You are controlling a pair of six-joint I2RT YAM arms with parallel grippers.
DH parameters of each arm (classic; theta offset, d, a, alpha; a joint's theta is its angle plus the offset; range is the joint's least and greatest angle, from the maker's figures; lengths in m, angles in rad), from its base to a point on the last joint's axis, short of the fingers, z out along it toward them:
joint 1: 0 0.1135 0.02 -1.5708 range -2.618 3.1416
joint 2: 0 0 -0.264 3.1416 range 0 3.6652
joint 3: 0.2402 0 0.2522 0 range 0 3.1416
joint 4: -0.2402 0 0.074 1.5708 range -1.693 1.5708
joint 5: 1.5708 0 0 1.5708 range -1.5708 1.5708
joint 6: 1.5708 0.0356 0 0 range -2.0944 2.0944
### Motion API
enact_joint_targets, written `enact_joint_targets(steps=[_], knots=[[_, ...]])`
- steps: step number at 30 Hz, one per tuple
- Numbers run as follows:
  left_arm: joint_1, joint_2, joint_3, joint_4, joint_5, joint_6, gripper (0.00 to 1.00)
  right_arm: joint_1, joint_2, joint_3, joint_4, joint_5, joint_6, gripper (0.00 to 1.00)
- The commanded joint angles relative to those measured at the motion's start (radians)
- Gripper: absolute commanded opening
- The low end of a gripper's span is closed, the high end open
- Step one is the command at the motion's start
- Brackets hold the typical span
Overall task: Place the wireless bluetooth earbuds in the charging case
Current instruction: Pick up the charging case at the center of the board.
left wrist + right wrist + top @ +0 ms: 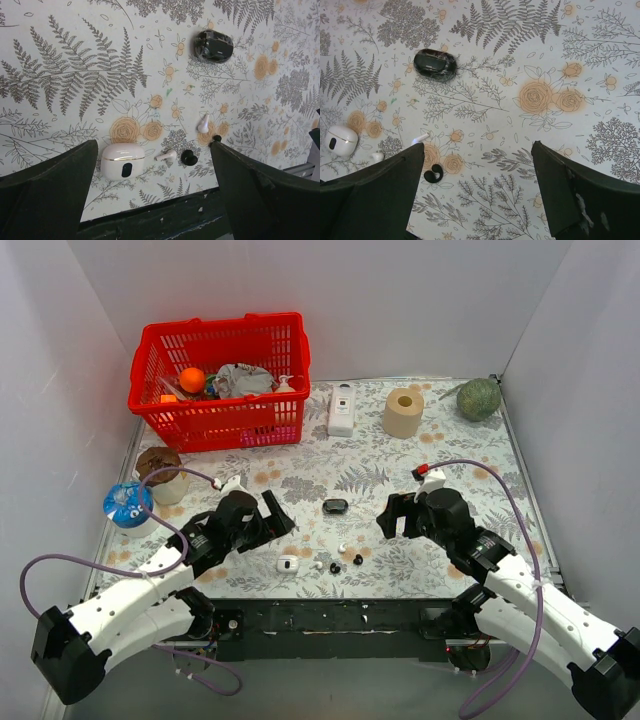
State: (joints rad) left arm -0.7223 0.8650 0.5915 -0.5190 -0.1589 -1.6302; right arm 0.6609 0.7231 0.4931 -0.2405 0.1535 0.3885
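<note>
Several wireless bluetooth earbuds lie loose on the fern-print table near its front edge: a white one (pixel 166 155), a black one (pixel 189 157), another white one (pixel 203 124) and a tiny black one (pixel 217 137). A shut white charging case (pixel 123 160) lies just left of them. A shut black charging case (pixel 213 45) sits farther back. My left gripper (pixel 154 147) hovers open above the white case and buds, holding nothing. My right gripper (pixel 477 146) hangs open to the right of the buds, with the black earbud (pixel 435 173) near its left finger and the black case (pixel 435 64) ahead.
A red basket (pixel 215 425) of odds and ends stands at the back left. A white box-shaped object, a paper roll (pixel 403 413) and a green ball (pixel 479 399) line the back. A brown-lidded cup (pixel 160 472) and a blue-topped cup (pixel 128 505) sit at the left edge.
</note>
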Motion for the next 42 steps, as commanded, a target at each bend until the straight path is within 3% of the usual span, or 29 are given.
enact_joint_targets(steps=[1, 7, 11, 13, 25, 32, 42], knots=[[-0.011, -0.063, -0.003, -0.045, 0.027, -0.005, 0.98, -0.001, 0.009, -0.016, 0.012, -0.045, -0.019, 0.96], [-0.104, 0.061, 0.060, -0.171, -0.049, -0.028, 0.98, -0.001, 0.013, -0.025, 0.012, -0.035, -0.023, 0.95], [-0.288, 0.206, 0.158, -0.268, -0.183, -0.085, 0.98, -0.001, 0.024, -0.022, 0.006, -0.045, -0.020, 0.95], [-0.319, 0.245, 0.174, -0.288, -0.212, -0.105, 0.98, -0.001, 0.024, -0.025, 0.004, -0.048, -0.016, 0.95], [-0.325, 0.250, 0.159, -0.308, -0.287, -0.141, 0.98, 0.000, -0.001, -0.036, -0.006, -0.066, -0.013, 0.94], [-0.325, 0.250, 0.146, -0.288, -0.326, -0.079, 0.98, 0.000, -0.002, -0.025, -0.011, -0.066, -0.014, 0.94], [-0.327, 0.319, 0.093, -0.188, -0.231, -0.048, 0.98, 0.000, 0.019, -0.019, -0.011, -0.078, -0.014, 0.94]])
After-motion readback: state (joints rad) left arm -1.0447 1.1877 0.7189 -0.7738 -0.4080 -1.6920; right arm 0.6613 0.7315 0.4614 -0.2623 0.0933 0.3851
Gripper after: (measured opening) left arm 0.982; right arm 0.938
